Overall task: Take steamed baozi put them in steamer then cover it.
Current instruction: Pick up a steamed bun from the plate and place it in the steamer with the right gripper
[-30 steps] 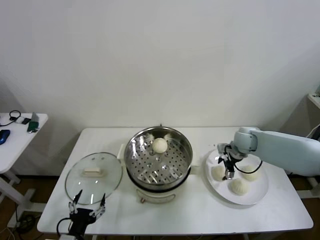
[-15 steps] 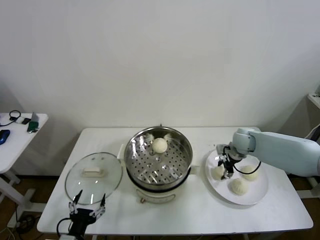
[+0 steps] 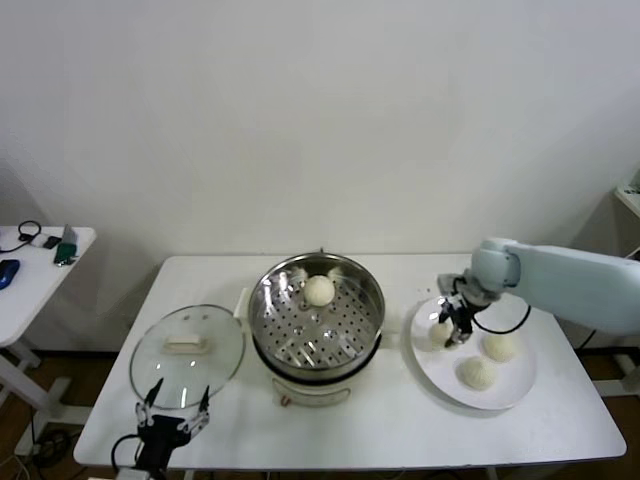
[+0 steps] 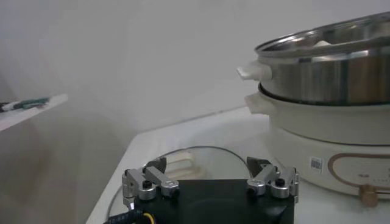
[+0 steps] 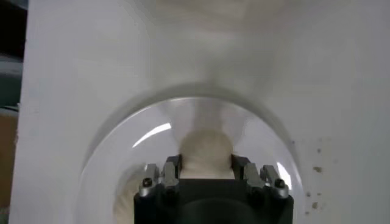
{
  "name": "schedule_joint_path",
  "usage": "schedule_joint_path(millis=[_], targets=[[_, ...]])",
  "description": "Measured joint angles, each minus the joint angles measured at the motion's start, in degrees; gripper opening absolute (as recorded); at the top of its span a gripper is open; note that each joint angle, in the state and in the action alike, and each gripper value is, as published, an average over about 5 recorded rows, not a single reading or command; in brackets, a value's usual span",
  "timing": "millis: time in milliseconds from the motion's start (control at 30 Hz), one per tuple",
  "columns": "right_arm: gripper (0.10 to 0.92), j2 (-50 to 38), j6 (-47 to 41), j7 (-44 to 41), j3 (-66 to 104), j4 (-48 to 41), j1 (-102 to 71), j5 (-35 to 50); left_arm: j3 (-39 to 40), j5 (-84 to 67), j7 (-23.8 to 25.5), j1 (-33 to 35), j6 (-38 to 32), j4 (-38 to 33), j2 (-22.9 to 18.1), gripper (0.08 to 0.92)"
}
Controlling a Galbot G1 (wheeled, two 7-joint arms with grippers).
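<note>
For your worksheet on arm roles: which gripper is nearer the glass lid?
Left. The left gripper hovers open at the table's front edge, just before the lid. The right gripper is far across the steamer, shut on a baozi over the plate.

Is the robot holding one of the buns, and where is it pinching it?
Yes. The right pincer pinches a bun by its two sides, over the plate. The left pincer is open, holding nothing.

Right hand (image 3: 447,330) clamped; left hand (image 3: 172,417) low, spread wide.

White plate (image 3: 515,388) on white table (image 3: 380,435)
</note>
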Motion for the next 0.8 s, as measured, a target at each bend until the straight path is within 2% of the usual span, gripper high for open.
schedule_joint_path(millis=[367, 567, 800], targets=[[0.568, 8.6, -0.6, -2.6, -2.2, 5.0, 19.9, 14.0, 0.6, -0.3, 0.0, -0.2, 0.0, -1.2, 0.6, 0.823], [0.565, 16.1, -3.3, -0.1, 1.2, 8.0, 21.9, 19.8, 0.3, -0.7, 0.2, -0.1, 0.2, -2.2, 0.6, 0.823], [0.563, 24.6, -6.6, 4.2, 2.6, 8.6, 18.9, 21.8, -0.2, -1.1, 0.4, 0.0, 0.6, -3.4, 0.4, 0.823]])
